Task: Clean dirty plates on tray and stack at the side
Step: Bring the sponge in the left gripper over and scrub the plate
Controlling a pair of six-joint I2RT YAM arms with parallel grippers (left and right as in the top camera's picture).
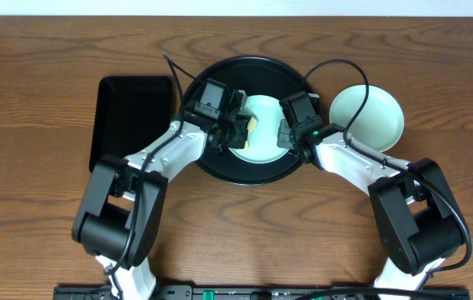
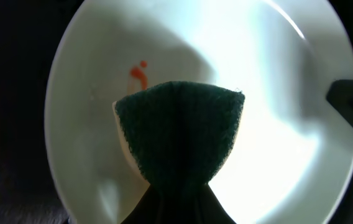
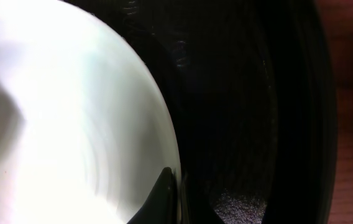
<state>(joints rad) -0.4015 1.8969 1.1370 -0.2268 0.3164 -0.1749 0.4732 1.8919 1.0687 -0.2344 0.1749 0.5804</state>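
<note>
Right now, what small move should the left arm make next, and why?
Probably push the sponge forward over the orange smudge: it lies on the plate just beyond the sponge's edge, unwiped, with the right gripper at the plate's rim.

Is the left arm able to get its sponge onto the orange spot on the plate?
Probably yes. The sponge in the left jaws sits just beside the orange spot on the plate, with only bare plate between them.

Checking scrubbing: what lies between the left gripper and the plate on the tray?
The green-faced sponge, by the orange smudge on the plate; left wrist view.
</note>
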